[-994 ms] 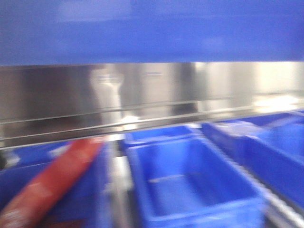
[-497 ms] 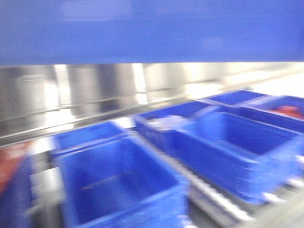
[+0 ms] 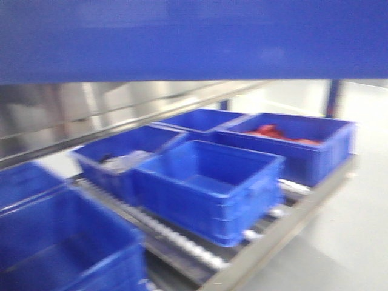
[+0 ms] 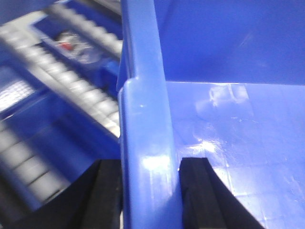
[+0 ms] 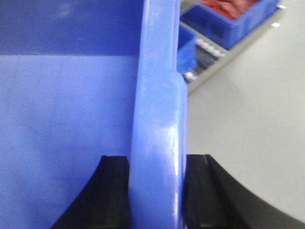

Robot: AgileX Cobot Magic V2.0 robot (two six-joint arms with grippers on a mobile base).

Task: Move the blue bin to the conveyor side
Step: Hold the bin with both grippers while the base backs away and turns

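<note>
- Gripping the blue bin [image 4: 145,143] by one long rim, the left gripper [image 4: 150,191] has its black fingers [image 4: 107,195] pressed against either side of the thick rolled edge, one outside the wall and one inside.
- On the opposite rim, the right gripper [image 5: 157,191] is clamped on the bin [image 5: 159,133] in the same way, a black pad touching each face of the edge.
- The bin hangs between the two grippers. Its glossy inner floor shows in both wrist views, and nothing can be seen in the part that shows.
- Beyond the left-hand rim lie a roller rack [image 4: 90,95] and other blue crates, all blurred.
- Beyond the right-hand rim is pale grey floor [image 5: 248,109].
- In the front view a roller rack [image 3: 176,236] carries several crates: an empty one [image 3: 206,188] nearest, one with pale contents [image 3: 124,160] behind it, and one with red contents [image 3: 285,145] farther right.
- A dark-blue band [image 3: 194,36] spans the top of that view, with a steel panel [image 3: 60,115] beneath it.
</note>
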